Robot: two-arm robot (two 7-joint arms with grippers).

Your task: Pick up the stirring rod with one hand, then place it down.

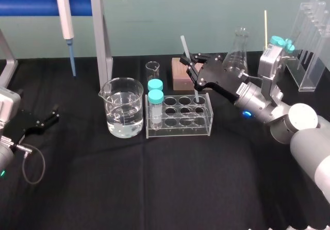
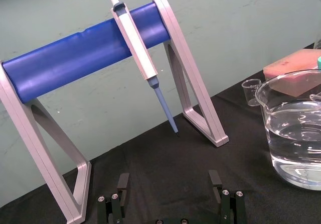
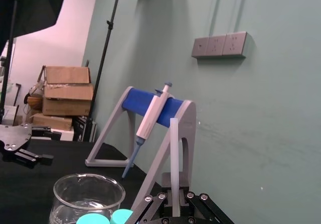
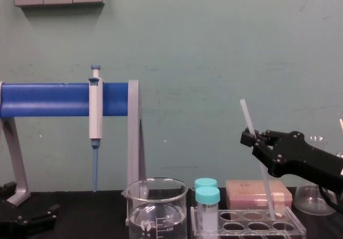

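Observation:
The stirring rod [image 1: 184, 49] is a thin whitish stick, tilted, with its top leaning toward the back left. My right gripper [image 1: 192, 67] is shut on its middle, above the back right corner of the clear tube rack [image 1: 178, 129]. In the chest view the stirring rod [image 4: 247, 118] runs down through the right gripper [image 4: 255, 140], and its lower end reaches into a back right hole of the rack [image 4: 244, 224]. The right wrist view shows the stirring rod [image 3: 174, 158] standing up between the fingers. My left gripper [image 2: 169, 189] rests open on the black cloth at the far left [image 1: 44, 120].
A beaker of water [image 1: 122, 109] stands left of the rack, which holds two teal-capped tubes [image 1: 155, 103]. A brown block [image 1: 181, 75], a conical flask [image 1: 238, 57] and clear stands [image 1: 312, 44] sit behind. A pipette [image 1: 66, 13] hangs on the blue-barred frame [image 1: 100, 34].

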